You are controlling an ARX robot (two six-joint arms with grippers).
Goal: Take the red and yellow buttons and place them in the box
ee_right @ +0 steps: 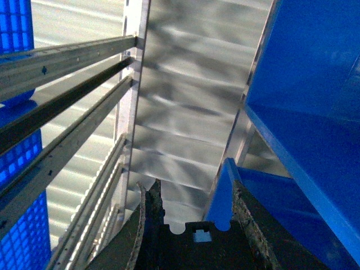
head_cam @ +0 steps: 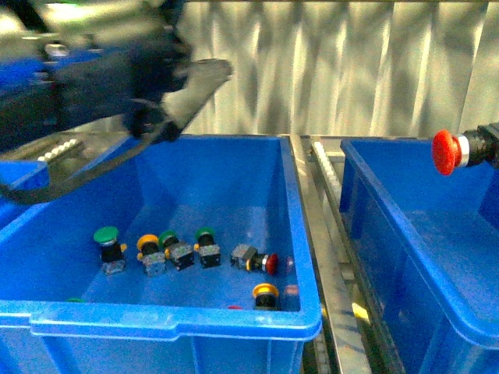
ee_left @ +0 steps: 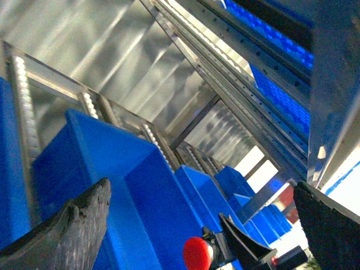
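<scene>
A corrugated metal wall (head_cam: 351, 70) closes off the back of the cell, and steel roller rails (head_cam: 327, 234) run between two blue bins set side by side. The nearer bin (head_cam: 179, 323), at centre, has a thick rolled rim and sloping walls; on its floor lie several push buttons: a red-capped button (head_cam: 260, 261) on its side, a yellow-capped button (head_cam: 265, 294) close to the near wall, another yellow-capped one (head_cam: 150, 251), and three green-capped buttons (head_cam: 107, 243) in a loose row. The box (head_cam: 421, 257) stands to the right across the rails, its interior floor bare where visible. The right gripper (head_cam: 477, 146) enters at the right edge above that box, pinching a red button (head_cam: 444, 151) with the cap pointing left, clear of the rim. The left gripper (head_cam: 183, 93) is raised above the nearer bin's far-left corner, blurred; in the left wrist view its fingers (ee_left: 67, 230) stand spread apart with nothing between them. Open air separates both arms from the bin walls.
</scene>
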